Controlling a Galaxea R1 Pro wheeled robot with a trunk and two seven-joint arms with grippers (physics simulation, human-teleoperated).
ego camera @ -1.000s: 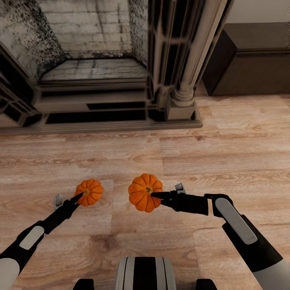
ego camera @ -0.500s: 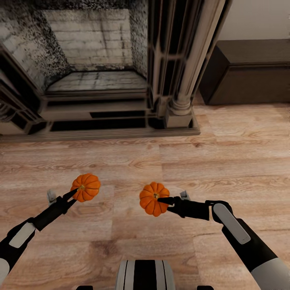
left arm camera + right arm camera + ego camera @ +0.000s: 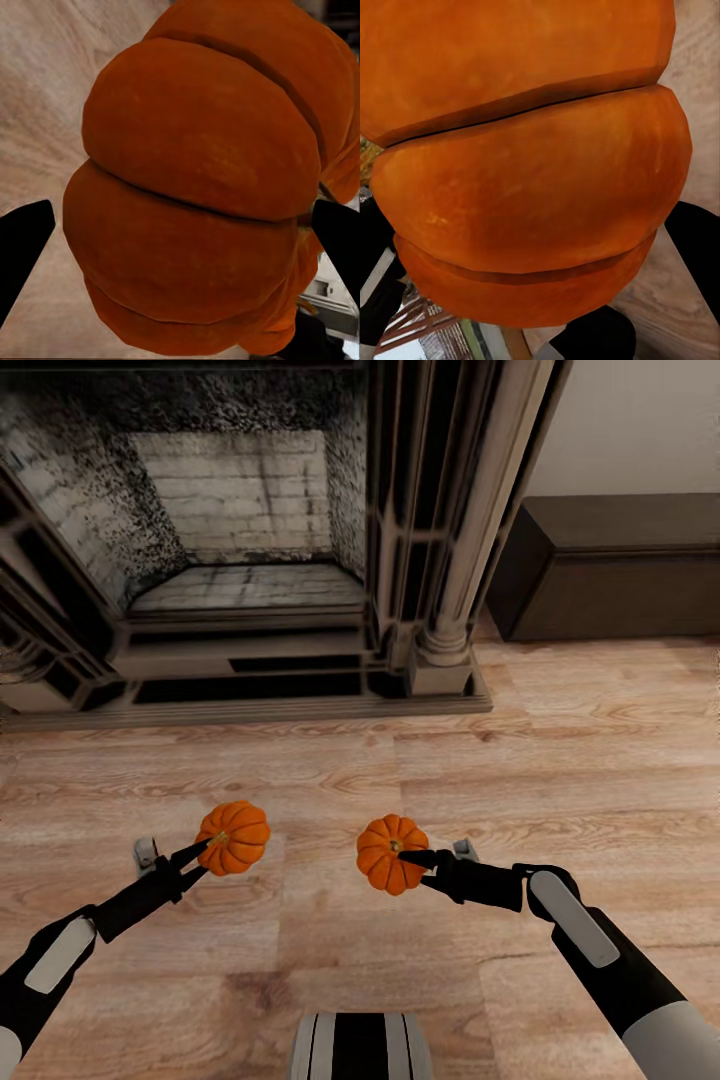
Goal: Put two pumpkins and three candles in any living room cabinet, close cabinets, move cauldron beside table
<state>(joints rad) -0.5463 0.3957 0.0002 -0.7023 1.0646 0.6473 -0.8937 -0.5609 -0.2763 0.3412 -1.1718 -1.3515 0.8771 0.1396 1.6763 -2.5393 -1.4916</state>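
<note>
Nearest, at the bottom middle of the head view: the robot's own black-and-white striped trunk point(image 3: 361, 1046).

A little farther, to the left: the black left gripper point(image 3: 200, 854), clamped on a small, squat, bright-orange ribbed pumpkin point(image 3: 234, 838), held off the pale wood-plank floor point(image 3: 560, 760). In the left wrist view, that pumpkin point(image 3: 202, 187) seen large between two black fingertips point(image 3: 22, 247), one at each side, pressed against its ribs.

To the right, at about the same depth: the black right gripper point(image 3: 412, 857), closed on a second bright-orange ribbed pumpkin point(image 3: 391, 853), its small greenish stem turned toward the fingers. In the right wrist view, the second pumpkin point(image 3: 525, 172) very close, with a dark fingertip point(image 3: 697, 240) at its edge. Both pumpkins well apart from each other, over bare planks.

Farther off, at the left and middle: a large dark stone fireplace point(image 3: 250, 560) with a sooty pale-brick interior, a stepped hearth and a fluted column on its right side.

Farthest, at the right against the pale wall: a long, low dark-brown wooden cabinet point(image 3: 620, 570) with a flat top and plain front, standing just beside the fireplace column and far from both pumpkins.
</note>
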